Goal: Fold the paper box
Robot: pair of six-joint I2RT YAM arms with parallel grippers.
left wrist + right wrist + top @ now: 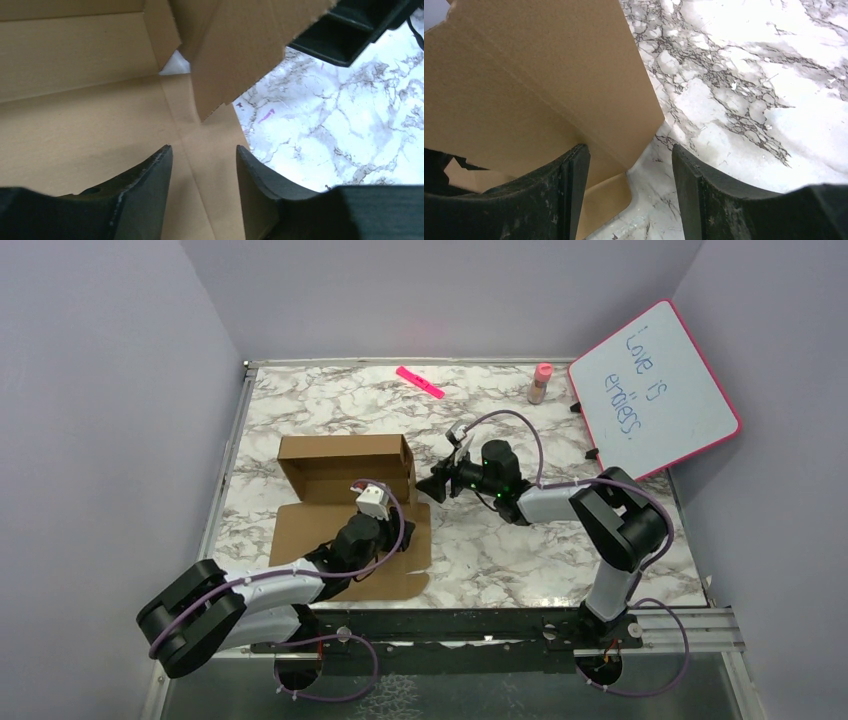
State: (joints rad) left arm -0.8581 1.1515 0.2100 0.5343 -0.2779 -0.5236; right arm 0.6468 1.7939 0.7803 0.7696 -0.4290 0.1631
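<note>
**On the marbled counter, a partly folded paper box sits between two parted hands**

At the left-centre of the white, grey-veined counter sits the plain brown cardboard paper box. Its back and right walls stand upright, and its front panel lies flat toward the arms. The left hand hangs over the flat front panel near its right edge. Its two black fingers are apart above a crease in the panel and clamp nothing. Just past them an upright flap leans in. The right hand faces the same side from outside the box, its fingers also apart. The flap's lower corner lies just ahead of the gap between them, and I cannot tell whether it touches either finger.

No print shows on the cardboard. The pink-framed whiteboard propped at the far right carries blue handwriting. "Love is" can be read, and the word below looks like "endless" but is not clear. A flat pink strip and a small pink-capped bottle lie along the far edge, and any label on them is too small to read.

From above, the left arm covers part of the flat panel, and its fingers show beside the wrist camera.
</note>
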